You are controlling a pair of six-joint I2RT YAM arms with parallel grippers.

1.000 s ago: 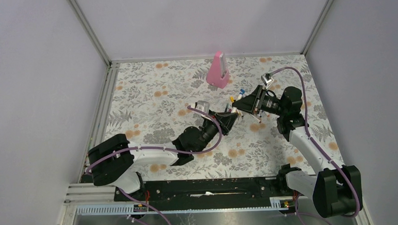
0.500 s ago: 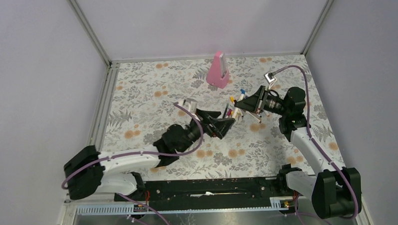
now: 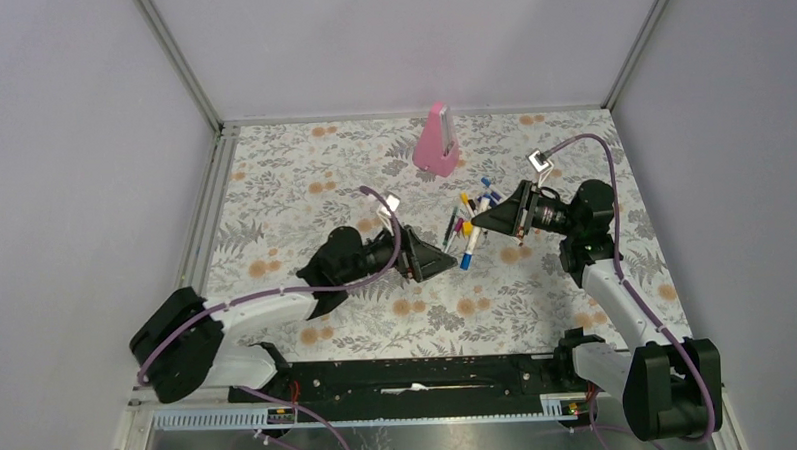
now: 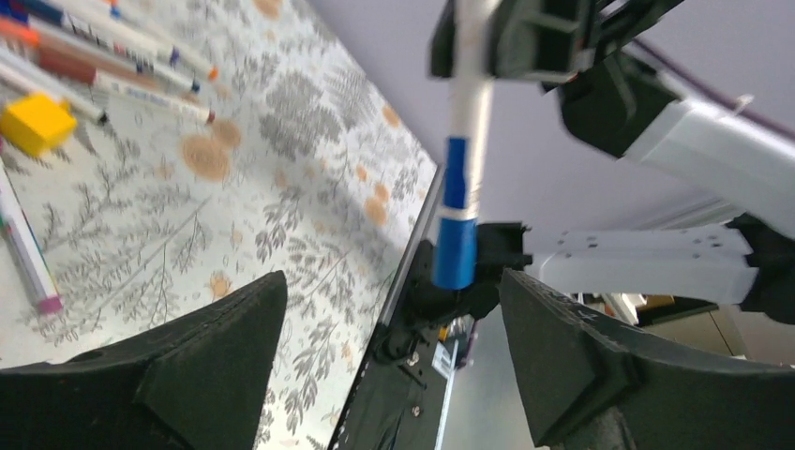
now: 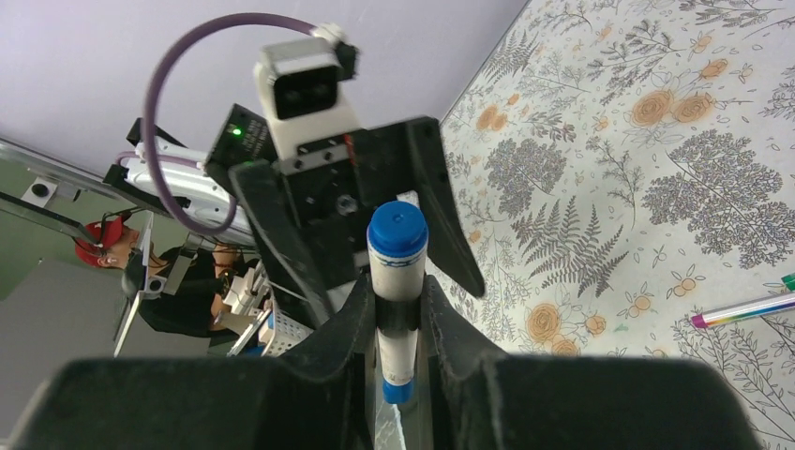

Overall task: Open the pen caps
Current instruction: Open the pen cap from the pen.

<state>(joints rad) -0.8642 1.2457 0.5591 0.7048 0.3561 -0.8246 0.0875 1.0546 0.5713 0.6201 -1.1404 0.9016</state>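
Here the right gripper (image 5: 396,300) was clenched on a white pen (image 4: 472,103), just right of centre in the overhead view, with the pen slanting toward the bottom of that frame. The blue cap (image 4: 455,248) sat on the pen's free lower end. The left gripper (image 4: 389,281) stood released, its fingers spread wide, facing that cap from the left and holding nothing. Other pens (image 3: 456,224) lay on the flowered table (image 3: 304,198), below the pink wedge (image 3: 436,144).

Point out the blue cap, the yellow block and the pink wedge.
blue cap (image 4: 455,253): left wrist view, middle of its side.
yellow block (image 4: 36,123): left wrist view, its top face.
pink wedge (image 3: 437,144): top view, its front face.
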